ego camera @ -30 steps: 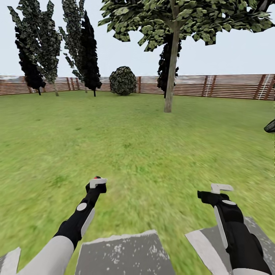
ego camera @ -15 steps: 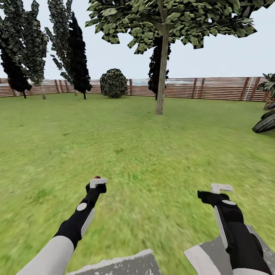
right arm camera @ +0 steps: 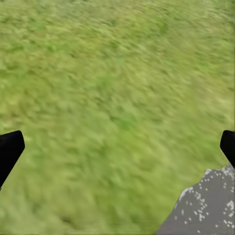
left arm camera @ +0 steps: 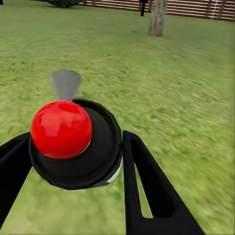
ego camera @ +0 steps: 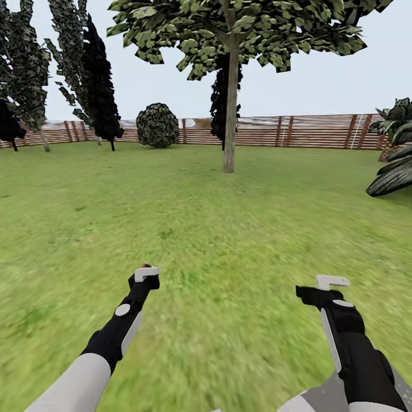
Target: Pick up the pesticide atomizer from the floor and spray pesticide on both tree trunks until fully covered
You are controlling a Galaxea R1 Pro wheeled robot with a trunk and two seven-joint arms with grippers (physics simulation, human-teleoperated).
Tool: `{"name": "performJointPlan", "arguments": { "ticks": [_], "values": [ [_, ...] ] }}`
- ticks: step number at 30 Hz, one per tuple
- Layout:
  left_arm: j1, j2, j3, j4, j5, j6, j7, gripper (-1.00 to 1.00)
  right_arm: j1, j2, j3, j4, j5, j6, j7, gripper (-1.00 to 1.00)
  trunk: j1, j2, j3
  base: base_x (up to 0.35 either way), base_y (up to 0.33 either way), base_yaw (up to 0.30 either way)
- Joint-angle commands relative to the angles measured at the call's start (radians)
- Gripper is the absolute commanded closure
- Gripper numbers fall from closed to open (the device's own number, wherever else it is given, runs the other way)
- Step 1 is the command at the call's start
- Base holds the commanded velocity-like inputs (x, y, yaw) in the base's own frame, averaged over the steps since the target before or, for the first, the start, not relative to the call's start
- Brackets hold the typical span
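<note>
Sprayer: the small black sprayer is sitting in the left claw, off the grass, its red knob facing the wrist camera and its grey nozzle poking out beyond the body.

Left claw: it is gripping the sprayer's body with one black finger on each side, closed in against it.

Right claw: the right claw is hanging wide open over the lawn with nothing in it; its fingers are showing at the two edges of its wrist view, with a corner of grey paving below.

Tree trunk: the grey-brown trunk is standing upright far ahead, in front of the slatted fence and well apart from both arms.

Key relation: from the head camera, the trunk is lying forward and to the right of the left claw, roughly between the lines of the two arms. The nozzle seems to be pointing out over the lawn and a little aside of the trunk, not squarely at it.

Nearer arm: neither is clearly nearer, but the left is carrying the tool, so the spraying is falling to it.

Stage, as I judge it: pick-up is done, and the robot is looking at a long approach before any spray can reach the bark.

Second tree: I cannot tell which it is from here.
</note>
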Motion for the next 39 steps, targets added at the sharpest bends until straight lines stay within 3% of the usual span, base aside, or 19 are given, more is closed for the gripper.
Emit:
{"name": "performJointPlan", "arguments": {
  "ticks": [1,39],
  "values": [
    [0.000,0.000,0.000,0.000,0.000,0.000,0.000,1.00,0.000,0.000,0.000,0.000,0.000,0.000,0.000,-1.00,0.000,0.000,0.000,0.336,0.000,-0.015],
    [0.000,-0.002,0.000,0.001,0.000,0.000,0.000,1.00,0.000,0.000,0.002,0.000,0.000,0.000,0.000,-1.00,0.000,0.000,0.000,0.336,0.000,-0.048]
  ]
}}
